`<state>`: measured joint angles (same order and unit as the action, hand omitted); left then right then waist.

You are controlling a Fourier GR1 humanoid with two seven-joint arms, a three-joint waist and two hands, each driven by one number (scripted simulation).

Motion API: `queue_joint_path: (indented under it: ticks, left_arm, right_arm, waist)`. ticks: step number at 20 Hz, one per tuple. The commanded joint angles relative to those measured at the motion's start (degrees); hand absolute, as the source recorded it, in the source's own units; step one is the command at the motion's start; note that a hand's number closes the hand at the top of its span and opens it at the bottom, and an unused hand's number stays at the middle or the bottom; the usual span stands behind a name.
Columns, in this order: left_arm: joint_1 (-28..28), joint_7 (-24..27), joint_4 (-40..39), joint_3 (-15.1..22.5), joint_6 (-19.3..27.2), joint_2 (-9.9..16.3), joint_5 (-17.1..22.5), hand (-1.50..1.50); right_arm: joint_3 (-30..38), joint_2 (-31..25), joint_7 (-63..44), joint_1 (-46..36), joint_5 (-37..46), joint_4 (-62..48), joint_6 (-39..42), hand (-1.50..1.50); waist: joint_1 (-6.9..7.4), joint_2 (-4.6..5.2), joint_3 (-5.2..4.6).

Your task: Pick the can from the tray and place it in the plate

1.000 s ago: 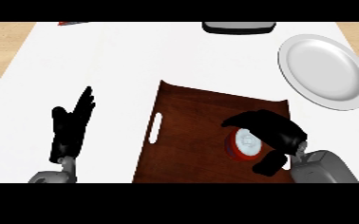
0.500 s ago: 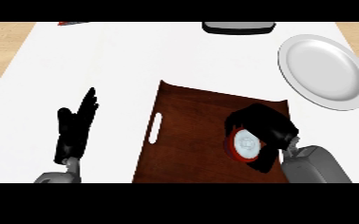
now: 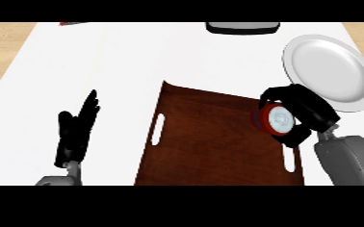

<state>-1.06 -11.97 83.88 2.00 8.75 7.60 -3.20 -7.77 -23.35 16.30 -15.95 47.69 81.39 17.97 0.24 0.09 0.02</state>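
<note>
Over tray [image 3: 213, 134], hand [image 3: 307, 110] half-hiding can [image 3: 276, 119]

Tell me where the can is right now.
In the head view the can is at the right, held in the right hand over the brown tray's right edge, just below and left of the white plate.
</note>
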Motion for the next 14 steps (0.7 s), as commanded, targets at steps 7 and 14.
queue_joint_path:
  ticks: [7,14]
  left_arm:
    - [-2.6,-3.1,1.0,-1.5,-0.2,0.9,0.1,0.00]
    - [-0.4,-1.1,0.7,-1.0,-1.2,0.0,0.3,0.00]
  right_arm:
    - [15.9,-3.7,6.2,-2.0,-10.2,3.1,-4.0,1.50]
    - [25.5,-6.9,2.2,-7.8,-12.3,-3.3,-6.9,1.50]
  waist:
    - [-0.95,-0.33,-0.01]
    - [0.01,-0.06,-0.02]
